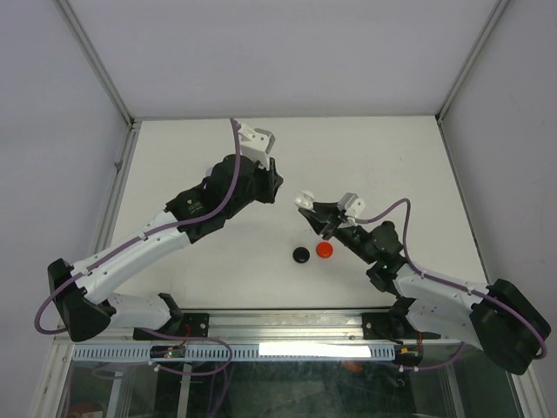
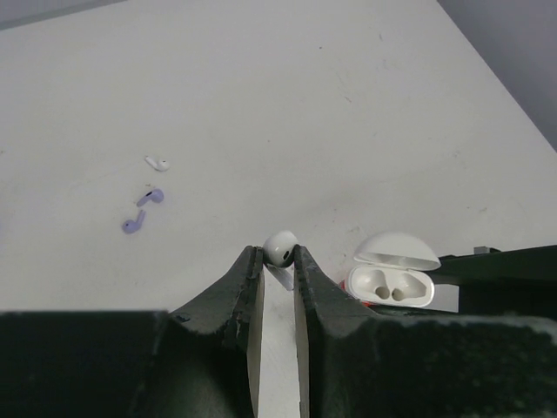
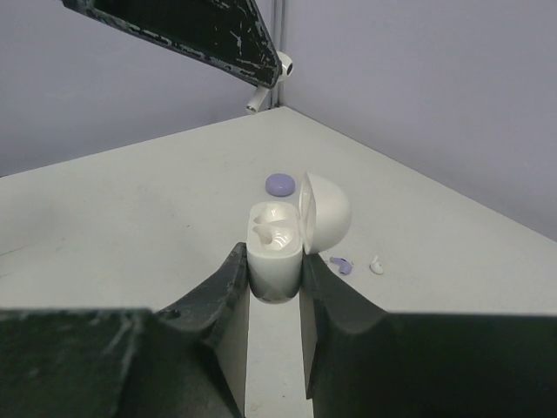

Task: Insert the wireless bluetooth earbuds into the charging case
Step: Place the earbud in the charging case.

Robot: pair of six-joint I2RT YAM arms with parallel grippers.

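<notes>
L gripper (image 2: 278, 259) pinches white earbud (image 2: 280, 247), stem pointing down. R gripper (image 3: 275, 266) clamps charging case (image 3: 277, 233), lid open, sockets up, just right of & below bud.

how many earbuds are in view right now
4. A held white earbud sits pinched in the left hand; a loose white earbud lies on the table, with the upper lavender earbud and lower lavender earbud next to it. More may be hidden.

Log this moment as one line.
left gripper: shut on white earbud | right gripper: shut on open white case | insertion: not yet done
</notes>
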